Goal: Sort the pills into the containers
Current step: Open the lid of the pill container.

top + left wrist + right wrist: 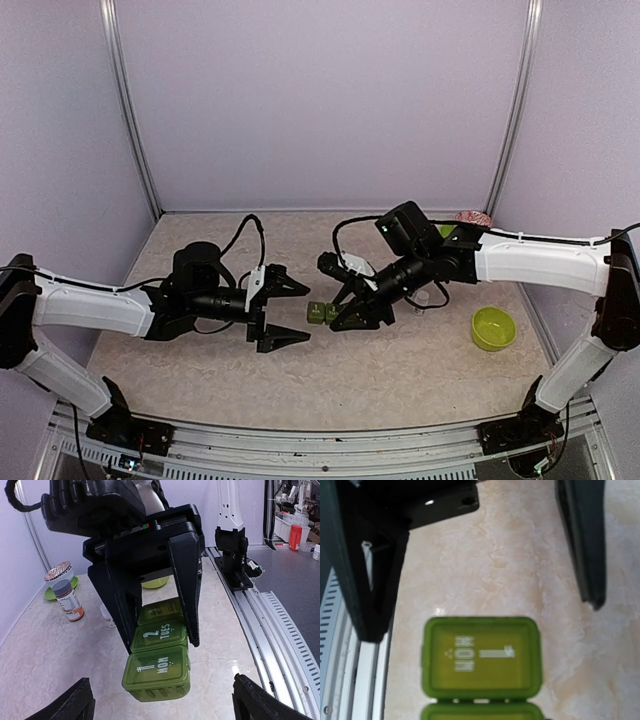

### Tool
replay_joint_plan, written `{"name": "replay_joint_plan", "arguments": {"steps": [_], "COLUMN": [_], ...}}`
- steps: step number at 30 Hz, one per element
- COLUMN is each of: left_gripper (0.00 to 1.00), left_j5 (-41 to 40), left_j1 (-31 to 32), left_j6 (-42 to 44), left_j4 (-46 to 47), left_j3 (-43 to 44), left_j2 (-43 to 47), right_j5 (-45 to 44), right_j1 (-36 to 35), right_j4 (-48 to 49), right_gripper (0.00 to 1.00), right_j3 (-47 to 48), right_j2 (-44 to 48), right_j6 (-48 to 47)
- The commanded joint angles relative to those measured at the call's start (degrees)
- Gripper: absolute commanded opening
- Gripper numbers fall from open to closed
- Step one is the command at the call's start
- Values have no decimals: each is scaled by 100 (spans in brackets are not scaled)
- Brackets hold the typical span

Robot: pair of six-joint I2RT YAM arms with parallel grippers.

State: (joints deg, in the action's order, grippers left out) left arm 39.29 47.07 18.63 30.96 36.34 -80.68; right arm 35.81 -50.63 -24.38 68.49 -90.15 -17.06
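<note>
Organizer (157, 672) held by right gripper (332, 296), fingers closed on it.
Left gripper (306, 316) gapes empty.

I saw bare surface (200, 370) open beside the left end effector (303, 315); straight ahead, the right end effector (162, 645) (jaws closed on the pill organizer (157, 672)) stood in the way.

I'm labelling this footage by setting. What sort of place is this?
Probably a robotics lab test cell: a tabletop boxed in by plain purple panels, left arm and right arm bolted to an aluminium rail, cluttered shelves beyond it.
</note>
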Motion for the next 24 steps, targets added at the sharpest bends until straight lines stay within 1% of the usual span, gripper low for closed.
{"name": "replay_joint_plan", "arguments": {"steps": [1,5,10,14,18,21,24], "left_gripper": [92,90,82,79,72,69,61], "left_j5": [80,39,87,157,198,211,224], "left_j1": [81,92,101,110,110,110,110], "left_j6": [191,209,262,290,299,313,315], "left_j4": [-372,-491,-784,-822,-860,-871,-855], "left_j3": [294,422,661,698,708,699,699], "left_j2": [-130,-237,-393,-447,-461,-448,-448], "right_j5": [90,119,115,93,102,92,85], "right_j1": [-70,-98,-122,-129,-127,-131,-131], "right_j4": [-22,-34,-44,-71,-67,-75,-84], "right_gripper": [35,36,36,36,36,35,35], "right_j3": [-83,-98,-90,-97,-98,-95,-82], "right_j2": [55,47,55,65,66,38,1], "right_j6": [-74,-119,-147,-164,-189,-199,-209]}}
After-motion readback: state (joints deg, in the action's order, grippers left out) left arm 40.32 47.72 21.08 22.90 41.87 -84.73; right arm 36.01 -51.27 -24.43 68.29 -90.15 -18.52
